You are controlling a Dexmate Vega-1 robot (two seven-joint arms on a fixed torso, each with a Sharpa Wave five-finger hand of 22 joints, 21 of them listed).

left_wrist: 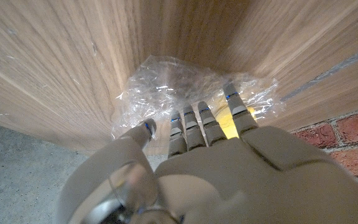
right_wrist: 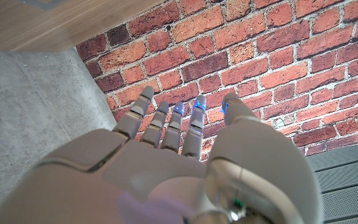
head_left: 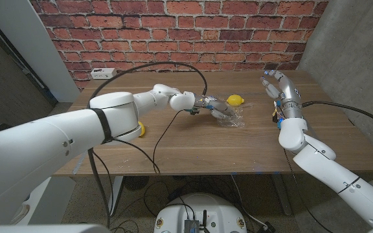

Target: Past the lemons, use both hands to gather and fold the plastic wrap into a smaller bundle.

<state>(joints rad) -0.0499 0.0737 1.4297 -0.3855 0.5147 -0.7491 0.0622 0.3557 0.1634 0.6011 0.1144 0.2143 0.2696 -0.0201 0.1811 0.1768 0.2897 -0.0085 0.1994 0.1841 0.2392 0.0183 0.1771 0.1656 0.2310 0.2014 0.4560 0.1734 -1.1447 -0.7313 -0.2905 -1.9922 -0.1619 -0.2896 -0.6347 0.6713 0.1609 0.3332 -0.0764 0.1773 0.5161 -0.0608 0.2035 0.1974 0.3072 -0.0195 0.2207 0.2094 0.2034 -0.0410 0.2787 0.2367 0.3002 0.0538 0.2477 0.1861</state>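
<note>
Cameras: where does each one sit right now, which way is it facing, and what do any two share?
Head view: on the head, looking down at the table, both arms, plastic wrap and a lemon.
Left wrist view: behind the left hand, facing the wrap on the wood.
Right wrist view: behind the right hand, facing the brick wall.
Head and left wrist views share the wrap.

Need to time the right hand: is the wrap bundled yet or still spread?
Loosely crumpled, not bundled: the wrap lies spread beyond the left hand's fingertips on it.
</note>
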